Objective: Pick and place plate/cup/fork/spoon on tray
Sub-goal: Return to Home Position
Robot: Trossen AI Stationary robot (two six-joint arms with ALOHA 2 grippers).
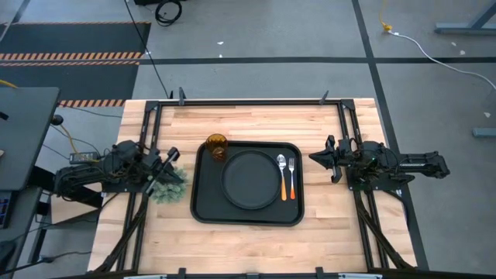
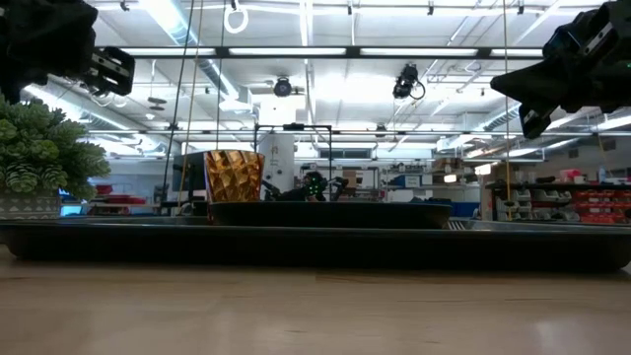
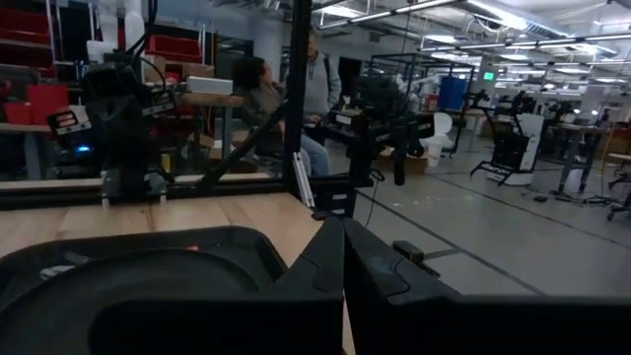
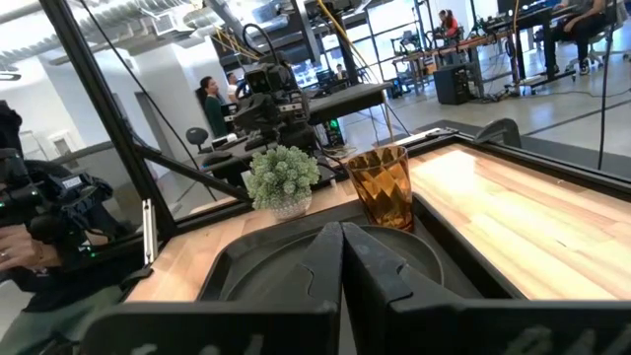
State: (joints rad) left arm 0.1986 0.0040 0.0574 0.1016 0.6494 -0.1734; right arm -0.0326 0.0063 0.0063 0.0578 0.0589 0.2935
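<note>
While both pincers sit closed | round matte plate (image 1: pixel 249 180) (faceted amber cup (image 1: pixel 216 146) beside) | rectangular tray (image 1: pixel 203 203)

Matt black tray (image 1: pixel 208 208) and plate (image 1: pixel 249 180); translucent faceted cup (image 1: pixel 216 146); wood table (image 1: pixel 248 240).

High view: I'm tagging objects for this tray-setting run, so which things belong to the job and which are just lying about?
Belonging to the job:
- tray
- plate, on the tray
- cup, at the tray's far-left corner
- spoon and fork, on the tray beside the plate

Just lying about:
- green leafy clump, on the table left of the tray
</note>
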